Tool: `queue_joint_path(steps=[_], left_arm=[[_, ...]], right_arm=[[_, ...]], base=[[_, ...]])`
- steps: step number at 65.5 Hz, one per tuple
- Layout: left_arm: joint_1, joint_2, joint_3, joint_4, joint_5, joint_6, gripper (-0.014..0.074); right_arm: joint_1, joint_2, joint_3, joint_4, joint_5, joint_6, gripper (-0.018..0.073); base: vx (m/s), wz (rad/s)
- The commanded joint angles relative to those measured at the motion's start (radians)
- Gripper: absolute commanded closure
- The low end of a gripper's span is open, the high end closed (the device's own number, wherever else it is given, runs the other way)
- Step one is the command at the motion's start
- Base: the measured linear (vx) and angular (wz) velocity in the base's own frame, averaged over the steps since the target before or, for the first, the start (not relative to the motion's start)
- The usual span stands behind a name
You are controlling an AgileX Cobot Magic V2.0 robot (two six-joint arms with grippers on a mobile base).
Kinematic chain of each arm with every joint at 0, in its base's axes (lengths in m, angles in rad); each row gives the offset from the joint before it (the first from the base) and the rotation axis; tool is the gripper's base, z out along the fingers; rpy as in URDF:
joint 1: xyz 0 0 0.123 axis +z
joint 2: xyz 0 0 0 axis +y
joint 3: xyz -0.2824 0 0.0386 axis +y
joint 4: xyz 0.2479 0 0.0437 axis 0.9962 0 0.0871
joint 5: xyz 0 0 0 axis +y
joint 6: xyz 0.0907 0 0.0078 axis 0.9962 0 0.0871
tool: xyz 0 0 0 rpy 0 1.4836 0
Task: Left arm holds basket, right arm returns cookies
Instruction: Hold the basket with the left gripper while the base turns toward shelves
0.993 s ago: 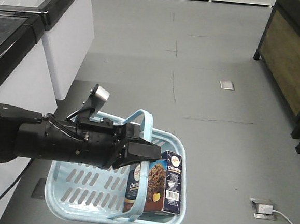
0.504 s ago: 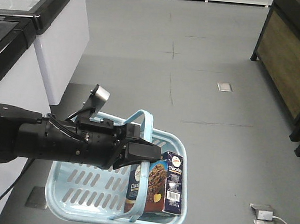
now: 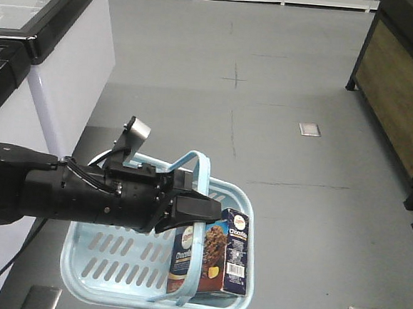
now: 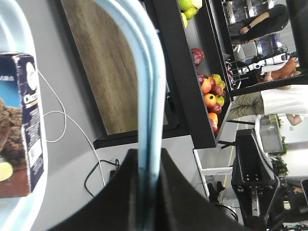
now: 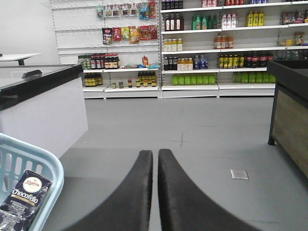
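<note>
Carry/hold phase. The left arm (image 3: 82, 195) reached across low in the front view, and the left gripper (image 3: 198, 212) was clamped narrow on the looping handle (image 3: 202, 170) of the basket (image 3: 124, 252). The left wrist view confirmed the jaws pinched tight around the one blue strap (image 4: 149, 96), so the basket appeared to hang off the grey floor (image 3: 305, 83) rather than rest on it, though that was hard to confirm. The cookies (image 3: 216, 259) stood upright inside the basket at its right end, close to the rim, with the handle strap crossing in front of the box. The right wrist view caught the box top (image 5: 21, 199) at lower left. The right gripper (image 5: 155, 192) had its fingers nearly together with nothing between them. It pointed down the aisle toward the stocked shelves (image 5: 216, 48), well apart from the box, with a white counter (image 5: 43, 110) on the left. The right arm itself was not in the front view. My read: the holding half was in place and the return had not begun, with the cookies not yet gripped. Next, the right gripper would need to spread wide, swing left and down over the basket, take the box near its top while avoiding the handle and the left gripper, lift it straight out, then head for a shelf. Which shelf slot was meant could not be told.
</note>
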Motion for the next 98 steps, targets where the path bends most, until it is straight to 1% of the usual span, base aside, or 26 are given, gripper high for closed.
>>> queue_joint_path(steps=[1, 41, 98], left_arm=[[-0.006, -0.045, -0.037, -0.109, 0.058, 0.005, 0.0599], [-0.006, -0.045, -0.037, -0.108, 0.058, 0.005, 0.0599], [-0.006, -0.045, -0.037, -0.109, 0.058, 0.005, 0.0599]], right_arm=[[0.0, -0.013, 0.018, -0.007, -0.073, -0.006, 0.0562], [0.0, -0.013, 0.018, -0.007, -0.073, -0.006, 0.0562], [0.0, -0.013, 0.018, -0.007, -0.073, -0.006, 0.0562]], base=[[0.25, -0.14], [0.31, -0.03], [0.42, -0.01]])
